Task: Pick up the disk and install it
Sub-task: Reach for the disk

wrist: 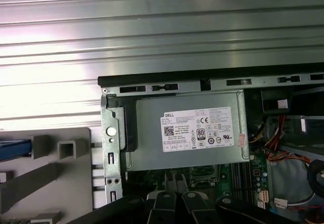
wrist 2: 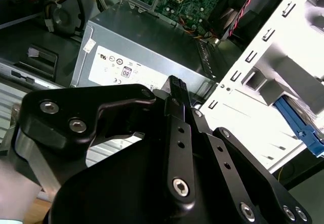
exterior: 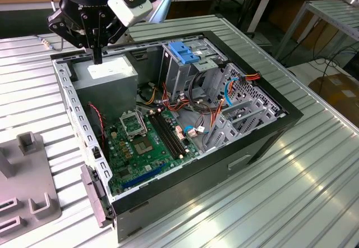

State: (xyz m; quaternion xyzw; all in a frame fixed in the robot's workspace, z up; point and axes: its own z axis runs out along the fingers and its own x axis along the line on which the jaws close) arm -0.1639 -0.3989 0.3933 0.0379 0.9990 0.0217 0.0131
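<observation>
One gripper (exterior: 97, 56), fingers drawn close with nothing between them, hangs over the power supply (exterior: 109, 71) inside the open computer case (exterior: 252, 147). Outward, beyond the case's side, stands a grey fixture (exterior: 28, 197). The blue strip on it in the first wrist view is probably the disk (wrist: 12, 149); I cannot tell its long axis.

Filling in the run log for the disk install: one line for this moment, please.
pincer: shut, nothing held | position: above power supply | site: open computer case on slatted table
</observation>
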